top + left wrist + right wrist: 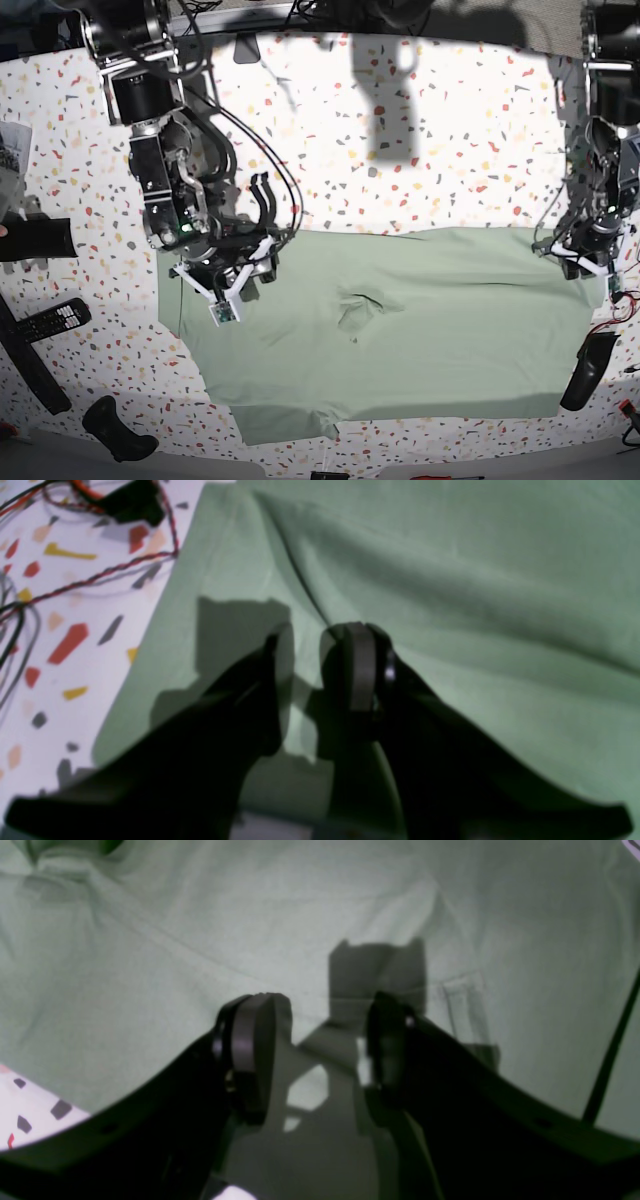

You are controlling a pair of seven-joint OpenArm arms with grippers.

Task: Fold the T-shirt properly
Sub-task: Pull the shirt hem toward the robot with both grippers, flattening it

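The pale green T-shirt [450, 340] lies spread across the speckled table [440, 140], with a small bunched wrinkle [355, 310] near its middle. My right gripper [264, 203] hovers over the shirt's upper left corner. In the right wrist view this gripper [322, 1000] stands open, with only flat cloth [150, 965] below it. My left gripper [572, 256] is at the shirt's right edge. In the left wrist view its fingers [320, 630] stand a narrow gap apart over the cloth [475, 605], just inside the shirt's edge, beside a long crease [295, 565].
Red and black wires [100, 577] and a black part [132, 502] lie on the table beside the shirt's edge. A black object [585, 370] rests by the shirt's right side. Remote controls [50, 320] and other black items [115, 430] lie at the far left.
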